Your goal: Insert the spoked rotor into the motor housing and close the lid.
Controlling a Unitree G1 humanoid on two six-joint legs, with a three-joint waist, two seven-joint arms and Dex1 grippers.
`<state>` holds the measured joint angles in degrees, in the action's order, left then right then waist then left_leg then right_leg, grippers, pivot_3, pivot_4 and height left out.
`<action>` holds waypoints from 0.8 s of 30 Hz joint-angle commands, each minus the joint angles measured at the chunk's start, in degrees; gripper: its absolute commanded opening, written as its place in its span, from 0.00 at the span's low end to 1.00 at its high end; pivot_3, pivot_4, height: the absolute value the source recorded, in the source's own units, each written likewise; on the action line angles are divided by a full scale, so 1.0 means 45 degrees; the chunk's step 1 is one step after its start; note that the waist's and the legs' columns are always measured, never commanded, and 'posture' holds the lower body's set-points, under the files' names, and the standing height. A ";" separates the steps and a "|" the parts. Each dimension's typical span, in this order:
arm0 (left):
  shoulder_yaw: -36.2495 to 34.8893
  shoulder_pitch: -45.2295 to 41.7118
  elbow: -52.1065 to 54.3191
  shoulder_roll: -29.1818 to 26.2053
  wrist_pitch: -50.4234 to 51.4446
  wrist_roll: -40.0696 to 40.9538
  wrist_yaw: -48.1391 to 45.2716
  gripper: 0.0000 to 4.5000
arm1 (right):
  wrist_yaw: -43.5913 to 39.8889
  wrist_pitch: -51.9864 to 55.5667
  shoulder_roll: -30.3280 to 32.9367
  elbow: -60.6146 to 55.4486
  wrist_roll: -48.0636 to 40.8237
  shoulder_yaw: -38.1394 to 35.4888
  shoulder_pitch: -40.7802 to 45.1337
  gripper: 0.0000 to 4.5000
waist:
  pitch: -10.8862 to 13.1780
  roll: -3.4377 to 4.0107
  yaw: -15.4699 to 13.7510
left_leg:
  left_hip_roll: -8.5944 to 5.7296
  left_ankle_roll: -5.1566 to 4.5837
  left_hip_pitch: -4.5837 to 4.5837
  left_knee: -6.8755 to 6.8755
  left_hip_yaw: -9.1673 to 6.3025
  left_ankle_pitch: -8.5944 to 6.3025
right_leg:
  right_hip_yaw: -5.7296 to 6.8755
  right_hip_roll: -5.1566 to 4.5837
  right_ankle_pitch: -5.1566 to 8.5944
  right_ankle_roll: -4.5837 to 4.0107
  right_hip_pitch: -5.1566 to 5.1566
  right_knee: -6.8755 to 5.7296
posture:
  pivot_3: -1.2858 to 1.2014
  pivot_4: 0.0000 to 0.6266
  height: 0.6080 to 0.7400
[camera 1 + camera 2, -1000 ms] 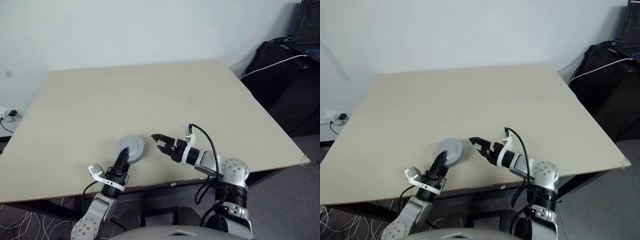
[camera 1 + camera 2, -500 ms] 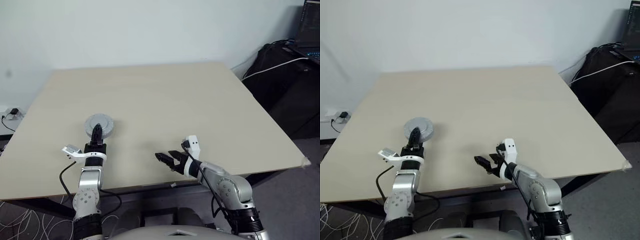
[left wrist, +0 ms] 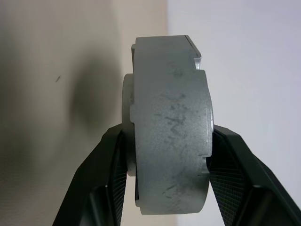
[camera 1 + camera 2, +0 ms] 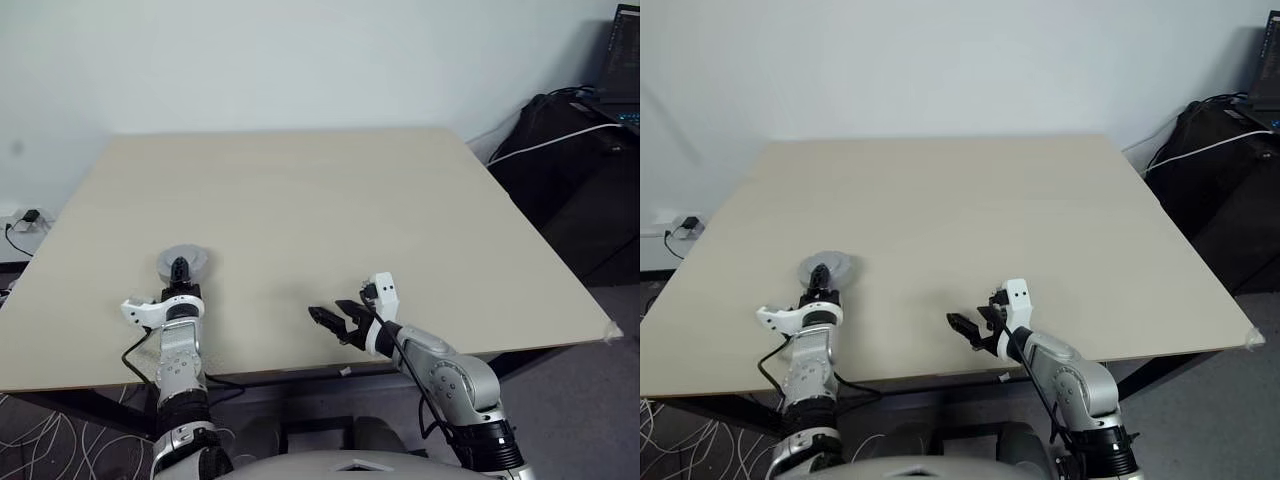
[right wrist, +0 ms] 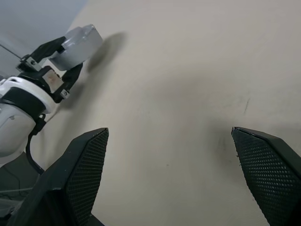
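Grey ribbed metal disc, the motor unit, pinched in left claw (image 4: 179,268) above pale wooden surface (image 4: 330,200); right claw (image 4: 333,316) spread, empty.

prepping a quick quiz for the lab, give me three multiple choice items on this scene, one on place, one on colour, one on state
1. Where is the round motor unit?
A. between the left claw's fingers
B. lying at the table's far edge
C. in the right claw

2. What colour is the motor unit's outside?
A. bright red
B. grey
C. blue

3. How does the right claw stand?
A. shut on a disc
B. shut on nothing
C. open, holding nothing

Answers:
1 A: the left claw has a finger on each flat side of the motor unit.
2 B: its casing shows scuffed grey in the left wrist view.
3 C: the right claw has its fingers wide apart, with bare table between them.
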<state>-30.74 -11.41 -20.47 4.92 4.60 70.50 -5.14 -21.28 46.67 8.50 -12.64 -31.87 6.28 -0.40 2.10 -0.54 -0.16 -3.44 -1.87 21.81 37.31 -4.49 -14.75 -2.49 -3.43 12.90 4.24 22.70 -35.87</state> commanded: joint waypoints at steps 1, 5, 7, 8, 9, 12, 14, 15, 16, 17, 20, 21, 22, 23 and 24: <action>-0.0189 -0.0755 -0.0185 -0.0016 0.0096 -0.0348 -0.0187 0.46 | -0.0093 -0.0205 -0.0045 -0.0489 -0.0038 -0.0041 0.0123 1.00 | -0.0002 -0.0003 -0.0002 | 0.0001 0.0001 0.0000 0.0000 0.0001 0.0001 | 0.0000 0.0001 -0.0006 0.0003 0.0000 -0.0002 | 0.52 0.00 1.00; -0.0154 -0.1327 -0.0962 -0.0166 0.0541 -0.0745 -0.0213 0.46 | -0.0126 -0.0149 -0.0047 -0.0429 -0.0039 0.0005 0.0190 1.00 | -0.0003 -0.0005 -0.0035 | -0.0002 0.0000 -0.0001 0.0002 0.0001 0.0002 | 0.0001 0.0001 -0.0045 0.0056 -0.0001 -0.0001 | 0.52 0.00 1.00; -0.0146 -0.1688 -0.1424 -0.0189 0.0723 -0.1020 -0.0324 0.46 | -0.0126 -0.0147 -0.0056 -0.0418 -0.0011 0.0059 0.0228 1.00 | -0.0003 -0.0005 -0.0112 | -0.0005 0.0000 -0.0003 0.0006 0.0000 0.0004 | 0.0001 0.0002 -0.0049 0.0061 -0.0005 -0.0001 | 0.52 0.00 1.00; -0.0150 -0.1846 -0.1659 -0.0204 0.0792 -0.1150 -0.0363 0.46 | -0.0118 -0.0149 -0.0064 -0.0412 -0.0003 0.0068 0.0244 1.00 | -0.0004 -0.0006 -0.0159 | -0.0006 0.0000 -0.0004 0.0008 0.0000 0.0006 | 0.0001 0.0002 -0.0050 0.0063 -0.0008 -0.0001 | 0.52 0.00 1.00; -0.0171 -0.1976 -0.1862 -0.0213 0.0836 -0.1307 -0.0389 0.46 | -0.0111 -0.0155 -0.0066 -0.0410 0.0004 0.0072 0.0252 1.00 | -0.0004 -0.0006 -0.0191 | -0.0008 0.0002 -0.0004 0.0010 -0.0002 0.0010 | 0.0003 0.0002 -0.0051 0.0064 -0.0010 -0.0001 | 0.52 0.00 1.00; -0.0307 -0.2275 -0.2343 -0.0170 0.0967 -0.1626 -0.0424 0.46 | -0.0058 -0.0179 -0.0072 -0.0423 0.0007 0.0038 0.0224 1.00 | -0.0005 -0.0008 -0.0191 | -0.0010 0.0002 -0.0005 0.0015 -0.0002 0.0019 | 0.0002 0.0002 -0.0054 0.0069 -0.0016 -0.0001 | 0.52 0.00 1.00; -0.0391 -0.2366 -0.2489 -0.0099 0.1033 -0.1785 -0.0361 0.63 | -0.0011 -0.0193 -0.0089 -0.0447 -0.0005 -0.0007 0.0183 1.00 | -0.0005 -0.0008 -0.0193 | -0.0010 0.0003 -0.0012 0.0017 0.0000 0.0021 | 0.0001 0.0003 -0.0064 0.0079 -0.0021 -0.0001 | 0.52 0.00 1.00; -0.0422 -0.2369 -0.2486 -0.0044 0.1061 -0.1849 -0.0350 0.67 | 0.0017 -0.0197 -0.0106 -0.0456 -0.0011 -0.0029 0.0165 1.00 | -0.0006 -0.0007 -0.0194 | -0.0008 0.0005 -0.0014 0.0017 -0.0001 0.0022 | 0.0002 0.0003 -0.0068 0.0078 -0.0022 -0.0002 | 0.52 0.00 1.00; -0.0447 -0.2354 -0.2448 0.0014 0.1077 -0.1918 -0.0281 0.74 | 0.0046 -0.0198 -0.0123 -0.0463 -0.0014 -0.0047 0.0153 1.00 | -0.0009 -0.0002 -0.0205 | -0.0007 0.0007 -0.0015 0.0017 -0.0001 0.0024 | 0.0001 0.0003 -0.0072 0.0077 -0.0022 -0.0002 | 0.52 0.00 1.00; -0.0439 -0.2287 -0.2332 0.0106 0.1081 -0.2008 -0.0107 0.81 | 0.0059 -0.0203 -0.0132 -0.0470 -0.0014 -0.0058 0.0144 1.00 | -0.0017 0.0010 -0.0213 | -0.0007 0.0007 -0.0024 0.0017 -0.0001 0.0027 | 0.0002 0.0002 -0.0075 0.0077 -0.0031 -0.0002 | 0.52 0.00 1.00; -0.0388 -0.1974 -0.1807 0.0402 0.1124 -0.2246 0.0401 1.00 | 0.0077 -0.0210 -0.0149 -0.0461 -0.0021 -0.0077 0.0142 1.00 | -0.0028 0.0024 -0.0206 | -0.0005 0.0011 -0.0039 0.0017 0.0002 0.0039 | 0.0000 0.0000 -0.0080 0.0068 -0.0045 -0.0003 | 0.52 0.00 1.00; -0.0362 -0.1796 -0.1466 0.0547 0.1176 -0.2316 0.0604 1.00 | 0.0078 -0.0209 -0.0154 -0.0446 -0.0019 -0.0075 0.0154 1.00 | -0.0029 0.0022 -0.0194 | -0.0003 0.0013 -0.0041 0.0017 0.0006 0.0043 | -0.0002 0.0000 -0.0073 0.0059 -0.0046 -0.0002 | 0.52 0.00 1.00; -0.0351 -0.1675 -0.1218 0.0650 0.1221 -0.2366 0.0753 1.00 | 0.0078 -0.0208 -0.0157 -0.0436 -0.0017 -0.0073 0.0162 1.00 | -0.0030 0.0020 -0.0179 | -0.0002 0.0015 -0.0041 0.0019 0.0011 0.0044 | -0.0004 -0.0001 -0.0058 0.0047 -0.0045 -0.0002 | 0.52 0.00 1.00; -0.0308 -0.1434 -0.0812 0.0798 0.1307 -0.2396 0.0931 1.00 | 0.0068 -0.0219 -0.0159 -0.0414 -0.0003 -0.0053 0.0172 1.00 | -0.0033 0.0017 -0.0168 | -0.0001 0.0015 -0.0044 0.0020 0.0016 0.0044 | -0.0009 -0.0002 -0.0058 0.0047 -0.0046 -0.0002 | 0.52 0.00 1.00; -0.0256 -0.1161 -0.0384 0.0952 0.1418 -0.2397 0.1154 1.00 | 0.0058 -0.0226 -0.0163 -0.0391 0.0007 -0.0037 0.0189 1.00 | -0.0034 0.0014 -0.0152 | 0.0000 0.0013 -0.0043 0.0021 0.0015 0.0045 | -0.0008 -0.0001 -0.0059 0.0046 -0.0044 -0.0001 | 0.52 0.00 1.00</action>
<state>-33.02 -18.66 -26.59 6.53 10.17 60.67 -1.44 -20.91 46.67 8.01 -12.63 -31.79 6.74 -0.28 1.95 -0.47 -0.84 -3.43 -1.82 21.62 37.40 -4.42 -14.55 -2.52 -3.44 12.61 4.44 22.51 -35.88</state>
